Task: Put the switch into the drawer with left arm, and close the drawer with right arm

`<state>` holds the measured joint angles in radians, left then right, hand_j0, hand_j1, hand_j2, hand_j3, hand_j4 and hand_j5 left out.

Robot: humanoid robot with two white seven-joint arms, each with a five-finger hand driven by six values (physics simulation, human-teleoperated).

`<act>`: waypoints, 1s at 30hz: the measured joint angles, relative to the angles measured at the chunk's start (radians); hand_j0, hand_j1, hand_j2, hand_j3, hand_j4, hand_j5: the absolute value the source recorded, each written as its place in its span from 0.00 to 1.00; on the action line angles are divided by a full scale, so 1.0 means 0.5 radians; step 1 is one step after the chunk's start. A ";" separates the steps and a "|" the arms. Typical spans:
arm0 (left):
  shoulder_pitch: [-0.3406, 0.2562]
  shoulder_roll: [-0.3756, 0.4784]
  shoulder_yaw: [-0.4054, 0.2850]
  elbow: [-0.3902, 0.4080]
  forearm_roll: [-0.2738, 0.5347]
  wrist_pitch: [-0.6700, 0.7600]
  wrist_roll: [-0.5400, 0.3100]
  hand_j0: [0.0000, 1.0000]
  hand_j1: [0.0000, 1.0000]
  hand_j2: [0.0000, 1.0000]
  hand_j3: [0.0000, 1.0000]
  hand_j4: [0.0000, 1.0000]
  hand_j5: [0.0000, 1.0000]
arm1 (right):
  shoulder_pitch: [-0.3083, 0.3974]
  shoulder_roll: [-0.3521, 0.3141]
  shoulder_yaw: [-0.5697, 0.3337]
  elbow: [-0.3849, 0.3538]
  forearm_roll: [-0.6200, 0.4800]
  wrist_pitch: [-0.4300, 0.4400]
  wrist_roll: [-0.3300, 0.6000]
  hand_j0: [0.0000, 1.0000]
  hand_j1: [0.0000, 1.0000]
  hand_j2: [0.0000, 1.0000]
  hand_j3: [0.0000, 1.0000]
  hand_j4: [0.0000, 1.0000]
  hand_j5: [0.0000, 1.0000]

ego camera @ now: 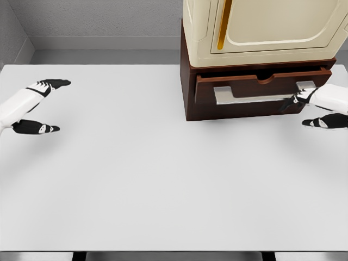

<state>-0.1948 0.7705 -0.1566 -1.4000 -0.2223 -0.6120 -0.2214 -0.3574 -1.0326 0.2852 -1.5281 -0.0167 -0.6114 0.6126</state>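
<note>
A dark brown drawer [261, 86] with a silver handle [255, 93] sits in a wooden base under a cream cabinet [261, 27]; its front stands slightly out from the base. No switch shows anywhere in view. My right hand [312, 109] is at the right edge, its fingers spread, with the upper fingertips touching the right end of the handle. My left hand [46, 106] hovers over the table's left side, open and holding nothing.
The white table [141, 179] stretches across the view, with a grey wall behind it. The cabinet and base stand at the back right.
</note>
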 measured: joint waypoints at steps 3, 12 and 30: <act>0.000 0.000 0.001 -0.001 0.000 0.000 0.000 1.00 1.00 1.00 1.00 1.00 1.00 | -0.018 0.015 0.023 0.020 0.000 0.016 -0.009 0.68 0.68 0.68 0.68 0.68 0.68; 0.000 -0.006 0.000 0.000 0.000 0.000 0.000 1.00 1.00 1.00 1.00 1.00 1.00 | -0.159 0.088 0.094 0.076 0.074 -0.005 0.002 0.68 0.68 0.68 0.68 0.68 0.68; 0.000 -0.007 0.002 -0.016 0.000 0.000 0.000 1.00 1.00 1.00 1.00 1.00 1.00 | -0.270 0.170 0.220 0.202 -0.080 0.081 -0.019 0.68 0.68 0.68 0.68 0.68 0.68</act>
<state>-0.1948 0.7671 -0.1556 -1.4077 -0.2220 -0.6119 -0.2215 -0.4925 -0.9478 0.3953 -1.4272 -0.0566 -0.5708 0.6033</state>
